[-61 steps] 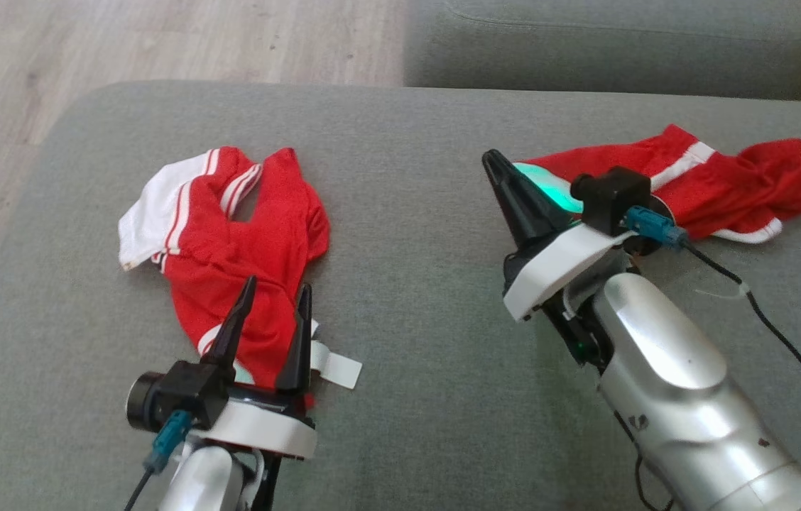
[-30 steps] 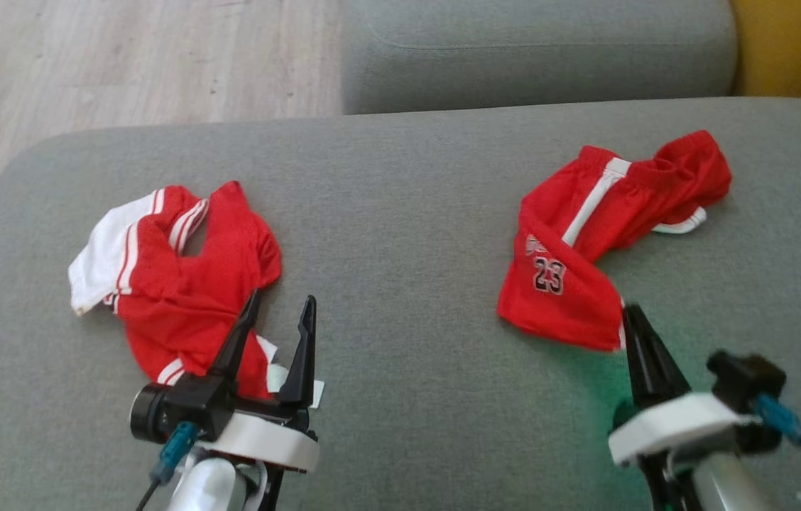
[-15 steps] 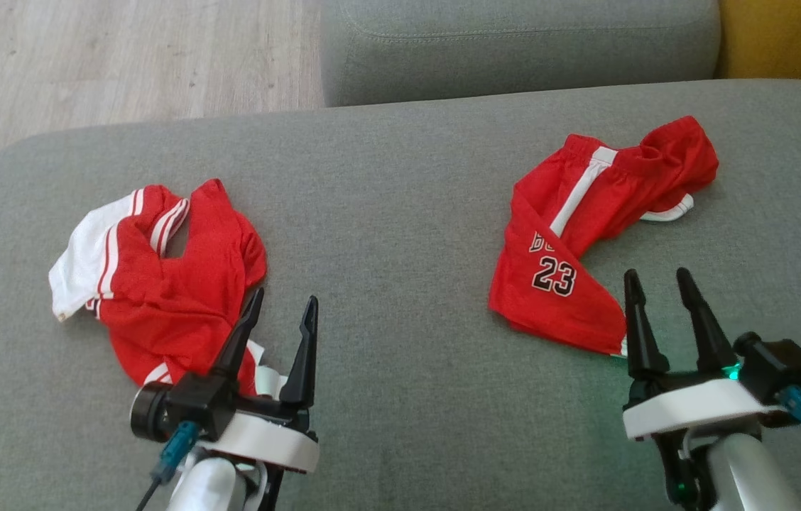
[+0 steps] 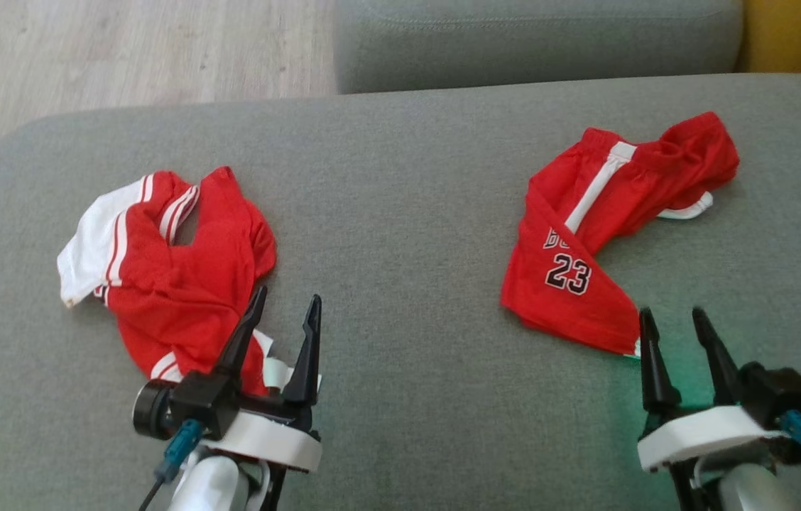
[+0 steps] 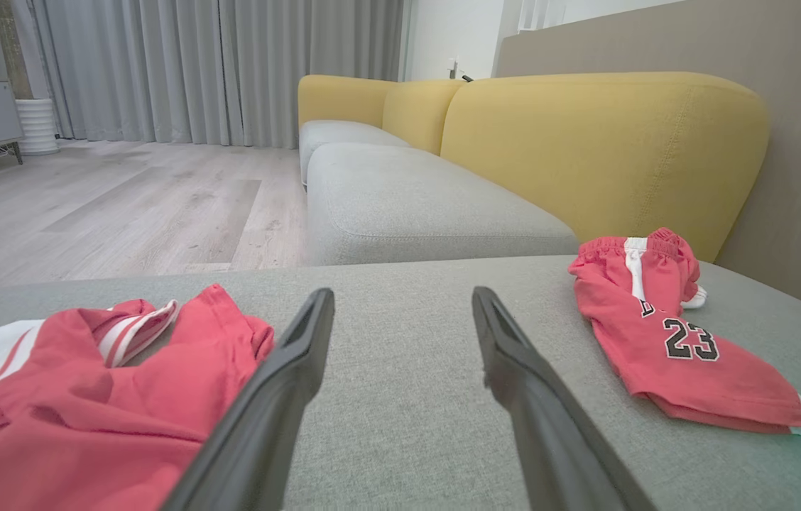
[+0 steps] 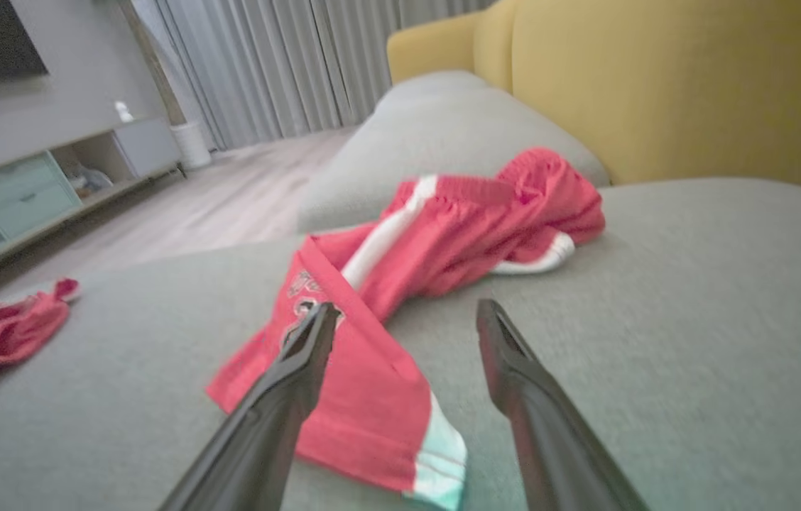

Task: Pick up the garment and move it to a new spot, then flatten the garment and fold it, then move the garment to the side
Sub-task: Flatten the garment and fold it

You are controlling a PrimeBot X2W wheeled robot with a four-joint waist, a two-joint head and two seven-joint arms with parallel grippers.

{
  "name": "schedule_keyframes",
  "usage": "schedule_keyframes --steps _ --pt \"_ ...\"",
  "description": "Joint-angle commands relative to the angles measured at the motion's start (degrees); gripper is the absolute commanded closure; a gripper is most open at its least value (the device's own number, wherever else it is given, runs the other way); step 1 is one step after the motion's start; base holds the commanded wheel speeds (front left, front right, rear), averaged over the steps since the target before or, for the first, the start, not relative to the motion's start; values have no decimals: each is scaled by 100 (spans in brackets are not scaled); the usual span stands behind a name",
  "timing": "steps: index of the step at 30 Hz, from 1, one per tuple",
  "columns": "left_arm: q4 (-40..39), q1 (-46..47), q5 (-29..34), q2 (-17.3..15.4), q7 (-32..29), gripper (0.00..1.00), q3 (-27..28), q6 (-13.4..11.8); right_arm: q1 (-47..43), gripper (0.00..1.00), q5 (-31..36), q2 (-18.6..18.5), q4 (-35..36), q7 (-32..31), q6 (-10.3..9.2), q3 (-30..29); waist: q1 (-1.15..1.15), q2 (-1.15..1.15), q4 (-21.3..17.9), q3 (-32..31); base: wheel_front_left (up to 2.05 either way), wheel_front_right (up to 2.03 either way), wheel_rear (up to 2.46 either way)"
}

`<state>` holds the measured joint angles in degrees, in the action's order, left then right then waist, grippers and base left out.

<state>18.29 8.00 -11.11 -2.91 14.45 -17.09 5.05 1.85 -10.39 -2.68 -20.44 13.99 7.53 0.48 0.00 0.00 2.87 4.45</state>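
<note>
A pair of red shorts (image 4: 606,227) with a white side stripe and the number 23 lies crumpled on the right half of the grey cushion (image 4: 407,234). My right gripper (image 4: 672,314) stands open just short of their near hem corner, holding nothing. In the right wrist view the shorts (image 6: 457,227) lie ahead of the open right gripper (image 6: 407,309), with the left finger over the cloth. A second red-and-white garment (image 4: 173,284) lies bunched on the left. My left gripper (image 4: 285,297) hangs open at its near right edge. The left wrist view has the left gripper (image 5: 402,298) open over bare cushion, between that garment (image 5: 88,397) and the shorts (image 5: 663,341).
Another grey cushion (image 4: 535,39) lies beyond the far edge, and a yellow backrest (image 5: 606,149) rises to the right. Wooden floor (image 4: 88,57) runs past the cushion's left and far-left edges. A low cabinet (image 6: 38,191) stands across the room.
My right gripper opened, let go of the shorts' near corner and drew back toward me. The shorts now lie still. The left arm stayed put; the camera shifted slightly.
</note>
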Motion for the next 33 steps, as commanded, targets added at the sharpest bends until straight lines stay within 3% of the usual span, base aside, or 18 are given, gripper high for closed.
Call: schedule_keyframes --steps 1,6,12,13,14,15,23,33 --pt "-167 300 -4 3 55 0 137 -21 263 0 12 -21 27 -58 -4 110 0 0 35 52 0 0 0" --pt "-140 365 -7 3 55 0 97 -16 555 0 -99 -21 -806 -354 -4 19 0 0 132 192 0 0 0" --pt "-110 427 -7 3 55 0 94 -12 854 0 -278 -21 -1509 -295 -4 148 0 0 197 262 0 0 0" --pt "-103 432 -8 3 55 0 96 -14 895 11 -318 -20 -1602 -286 -4 195 0 0 202 259 0 0 0" --pt "-98 434 -9 3 55 0 100 -17 934 76 -360 -20 -1685 -274 -4 239 0 0 203 253 0 0 0" --pt "-93 433 -9 3 55 0 109 -20 971 100 -389 -20 -1748 -251 -4 289 0 0 201 244 0 0 0" --pt "-90 387 -8 3 55 0 174 -36 1236 100 -501 -20 -1526 18 -4 390 0 0 160 101 0 0 0" --pt "-118 293 -117 3 55 0 94 -89 2078 100 -149 -70 517 39 -4 518 0 0 311 -213 0 0 0"
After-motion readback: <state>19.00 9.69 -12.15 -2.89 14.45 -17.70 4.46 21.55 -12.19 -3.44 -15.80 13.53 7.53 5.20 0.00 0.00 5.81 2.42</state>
